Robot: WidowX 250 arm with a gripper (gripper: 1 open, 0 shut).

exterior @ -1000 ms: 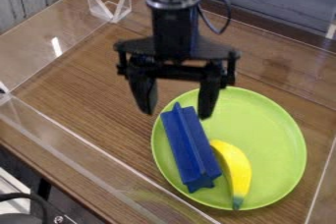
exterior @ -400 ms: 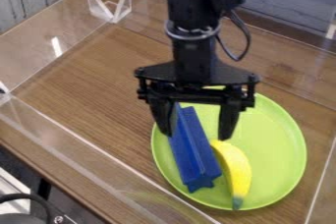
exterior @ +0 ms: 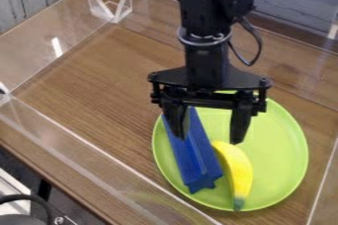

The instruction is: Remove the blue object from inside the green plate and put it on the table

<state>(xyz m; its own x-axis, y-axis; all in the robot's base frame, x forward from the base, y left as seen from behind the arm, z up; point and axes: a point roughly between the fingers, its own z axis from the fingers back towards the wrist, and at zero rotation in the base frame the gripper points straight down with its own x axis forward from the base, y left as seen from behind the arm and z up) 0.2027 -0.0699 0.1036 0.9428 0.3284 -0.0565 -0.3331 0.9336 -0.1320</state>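
The blue object, a long dark-blue block with a ridge, lies inside the green plate on its left half, pointing front to back. A yellow banana lies right of it in the plate. My gripper hangs over the plate with its black fingers spread wide and open, nothing between them. The left finger stands by the block's far end and hides part of it. The right finger is over the bare plate behind the banana. The table is brown wood grain.
Clear acrylic walls border the tabletop on the left and front. A clear acrylic stand sits at the back left. The plate lies close to the front right edge. Bare wood stretches left and behind the plate.
The gripper has travelled right and toward the front, from behind the plate's far rim to above the block's far end, and has come lower. Its fingers stayed spread. Block and banana have not moved.
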